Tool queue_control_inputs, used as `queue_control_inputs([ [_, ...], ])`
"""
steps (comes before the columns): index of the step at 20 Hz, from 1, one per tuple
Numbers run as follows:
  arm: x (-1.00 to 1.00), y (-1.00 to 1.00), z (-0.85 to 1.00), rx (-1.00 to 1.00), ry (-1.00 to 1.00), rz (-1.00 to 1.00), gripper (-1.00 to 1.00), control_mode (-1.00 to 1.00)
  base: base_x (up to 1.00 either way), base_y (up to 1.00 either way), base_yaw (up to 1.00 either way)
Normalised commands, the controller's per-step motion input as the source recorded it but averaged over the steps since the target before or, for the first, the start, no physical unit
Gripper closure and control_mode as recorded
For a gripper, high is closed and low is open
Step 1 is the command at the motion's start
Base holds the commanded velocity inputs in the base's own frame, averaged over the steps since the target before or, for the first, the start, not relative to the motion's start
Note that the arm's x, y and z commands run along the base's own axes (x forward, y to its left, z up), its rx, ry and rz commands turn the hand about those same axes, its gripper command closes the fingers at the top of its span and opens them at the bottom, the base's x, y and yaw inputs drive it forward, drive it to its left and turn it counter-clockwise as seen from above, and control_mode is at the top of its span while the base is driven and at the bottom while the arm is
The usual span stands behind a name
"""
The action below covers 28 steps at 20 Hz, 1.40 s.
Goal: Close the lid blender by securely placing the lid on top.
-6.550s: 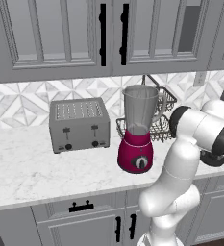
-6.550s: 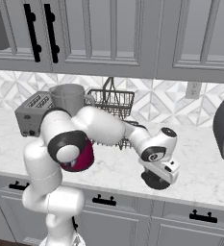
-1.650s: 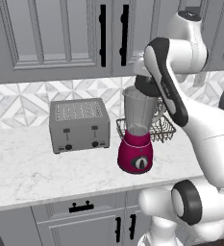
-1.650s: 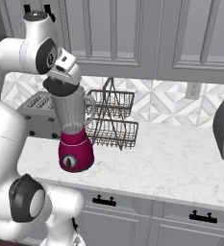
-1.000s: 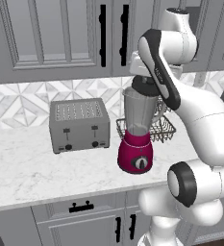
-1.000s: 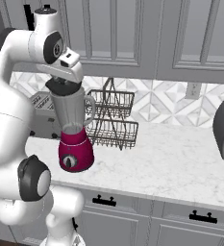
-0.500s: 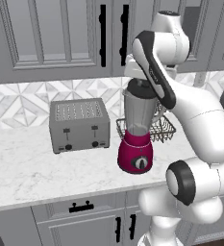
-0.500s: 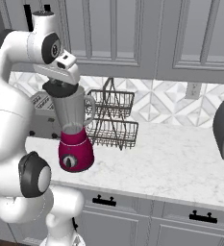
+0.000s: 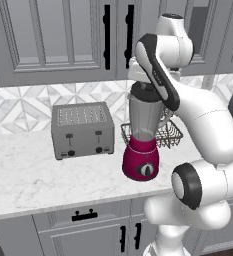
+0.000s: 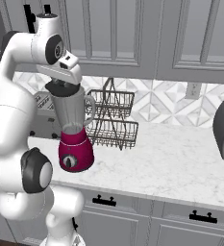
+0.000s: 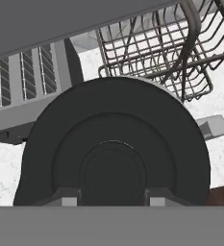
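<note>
Hand view: fingers (image 11: 112, 194) holding the lid (image 11: 112, 149), now lowered onto the blender (image 9: 144, 134).

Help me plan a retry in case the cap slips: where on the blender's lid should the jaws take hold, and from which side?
Grip the raised round knob at the centre of the lid, coming straight down from above. The lid lies flat on the blender jar's mouth, its wide disc offers no graspable edge, and the gripper straddles that knob with a fingertip on either side.
</note>
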Motion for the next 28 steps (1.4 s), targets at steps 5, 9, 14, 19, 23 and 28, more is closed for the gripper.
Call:
queue_control_inputs([
  [5, 0.15, -0.01, -0.05, 0.0, 0.02, 0.0, 1.0, -1.0, 0.0, 0.0, 0.0],
  [9, 0.1, -0.03, -0.06, 0.0, 0.01, 0.0, 1.0, -1.0, 0.0, 0.0, 0.0],
  [14, -0.01, -0.02, -0.11, 0.0, 0.0, 0.0, 1.0, -1.0, 0.0, 0.0, 0.0],
  [19, -0.05, -0.16, -0.04, 0.0, -0.02, 0.0, 1.0, -1.0, 0.0, 0.0, 0.0],
  [23, 0.0, -0.12, -0.01, 0.0, -0.15, 0.0, 1.0, -1.0, 0.0, 0.0, 0.0],
  [28, 0.0, 0.0, -0.08, -0.01, -0.14, 0.0, 1.0, -1.0, 0.0, 0.0, 0.0],
])
